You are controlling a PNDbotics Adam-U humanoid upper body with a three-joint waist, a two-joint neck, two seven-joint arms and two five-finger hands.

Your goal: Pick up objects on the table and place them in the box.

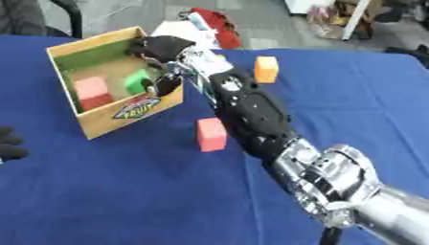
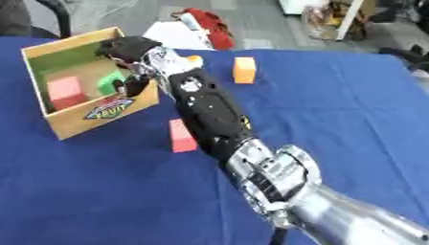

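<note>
We are reaching our right arm from the lower right corner across the blue tablecloth [image 1: 109,191] to the open cardboard box with a green inside wall and a fruit label on its front [image 1: 126,117], which is standing at the far left of the table. Our right hand [image 1: 163,50] is hanging over the near right part of this box, with the palm turned down and the fingers curling downward into it. A green cube-shaped block [image 1: 137,81] is lying just below these fingers, inside the box; the fingers are very near to it, but we cannot tell if they are touching or holding it, or how far the hand is open. A pink cube-shaped block [image 1: 92,91] is also resting inside the box, at the left side, apart from the green one. On the cloth, a second pink rectangular block [image 1: 211,134] is standing upright just in front of the box and close beside our forearm. An orange cube-shaped block [image 1: 265,69] is standing farther away, to the right of the arm and well apart from the box. Our left hand [image 1: 10,143] is showing only as dark fingers at the left edge of the left eye view, touching none of the blocks.
</note>
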